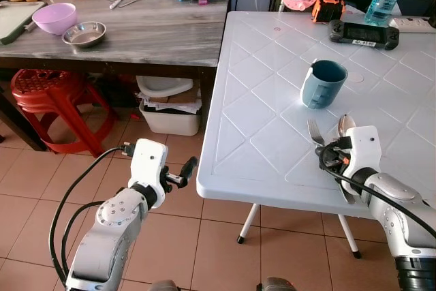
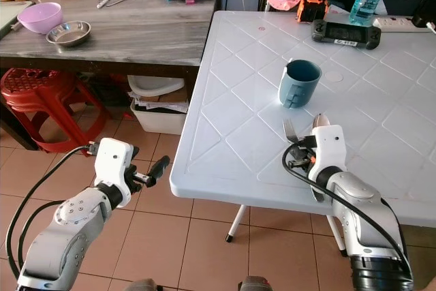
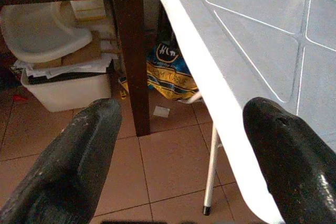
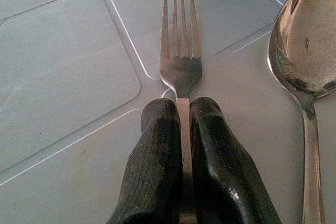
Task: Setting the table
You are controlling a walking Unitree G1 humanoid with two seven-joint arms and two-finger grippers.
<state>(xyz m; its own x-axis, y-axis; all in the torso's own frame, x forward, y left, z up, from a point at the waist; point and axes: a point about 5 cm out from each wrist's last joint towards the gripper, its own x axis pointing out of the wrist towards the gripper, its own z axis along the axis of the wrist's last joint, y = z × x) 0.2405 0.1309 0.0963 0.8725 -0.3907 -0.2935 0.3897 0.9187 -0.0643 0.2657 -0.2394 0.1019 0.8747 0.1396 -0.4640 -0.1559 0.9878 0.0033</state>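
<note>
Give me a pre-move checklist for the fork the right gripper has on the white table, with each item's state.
1. Grip on fork: ok, the right gripper has both fingers shut on the handle.
2. Fork against the white table: cannot tell whether it rests on it or sits just above.
3. Spacing from spoon: ok, the spoon lies beside the fork, apart, roughly parallel.
4. Cup out of the way: ok, it stands upright beyond the tines, not touching the cutlery.
5. Left gripper: ok, open, off the table's left edge, above the floor.
</note>
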